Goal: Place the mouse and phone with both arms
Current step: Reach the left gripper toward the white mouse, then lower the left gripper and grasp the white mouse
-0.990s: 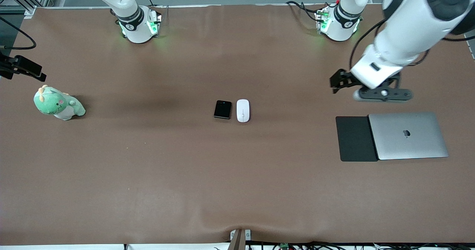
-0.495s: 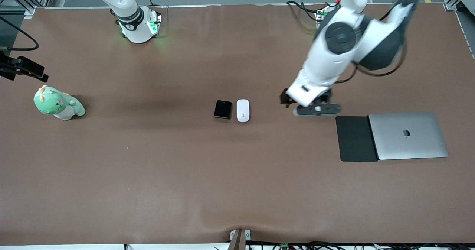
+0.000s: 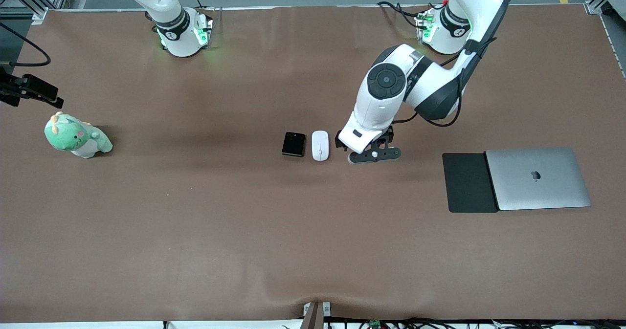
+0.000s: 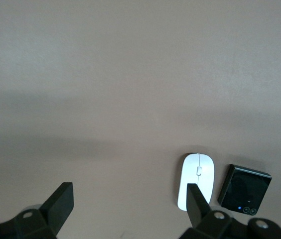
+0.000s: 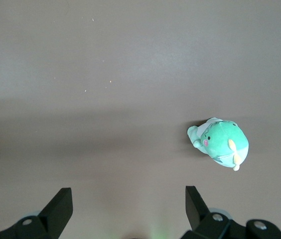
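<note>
The brown table (image 3: pixel 195 231) carries the phone (image 3: pixel 293 144) and mouse (image 3: pixel 320 145) side by side mid-table, a green plush toy (image 3: pixel 77 136) toward the right arm's end, and a black mat (image 3: pixel 468 183) touching a closed laptop (image 3: pixel 538 178) toward the left arm's end.

Green plush toy (image 3: pixel 77 136); black mat (image 3: pixel 468 182); closed laptop (image 3: pixel 538 178)

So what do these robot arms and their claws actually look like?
Both arms are glossy white, rounded tubes with black bands at the joints. The left arm has a round black cap on one joint and dark cables along it. Green lights glow at both bases. The left gripper and right gripper each have two black fingers.
</note>
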You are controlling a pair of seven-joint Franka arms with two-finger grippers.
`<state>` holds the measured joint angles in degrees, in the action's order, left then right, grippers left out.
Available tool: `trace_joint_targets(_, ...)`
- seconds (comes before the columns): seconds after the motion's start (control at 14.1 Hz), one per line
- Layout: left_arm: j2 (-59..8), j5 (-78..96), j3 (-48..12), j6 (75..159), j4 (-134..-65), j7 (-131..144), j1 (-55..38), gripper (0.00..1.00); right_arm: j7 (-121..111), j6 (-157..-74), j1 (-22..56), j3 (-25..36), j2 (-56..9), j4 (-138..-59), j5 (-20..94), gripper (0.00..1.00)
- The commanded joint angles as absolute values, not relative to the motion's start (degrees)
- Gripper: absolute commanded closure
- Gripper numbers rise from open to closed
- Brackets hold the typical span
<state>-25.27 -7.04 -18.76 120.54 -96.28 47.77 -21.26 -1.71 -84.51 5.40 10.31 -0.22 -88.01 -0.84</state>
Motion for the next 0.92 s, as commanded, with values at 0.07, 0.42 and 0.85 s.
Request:
trace_joint_targets(0.07,-28.65,-7.65,-18.9,123.04,-95.01,51.94,-24.34,0.0,-2.72,-83.94,5.01,10.2,-0.79,-86.75,-0.62,0.0)
trace_joint_targets(0.42,-32.6,-7.47,-18.9,128.65,-95.19,54.57,-26.98,0.0,-2.81,-83.94,4.92,10.2,-0.88,-86.92,-0.62,0.0)
trace_joint_targets(0.85,-39.28,-8.26,-18.54,133.94,-94.75,59.15,-31.37,0.0,-2.81,-83.94,4.83,10.28,-0.79,-87.01,-0.61,0.0)
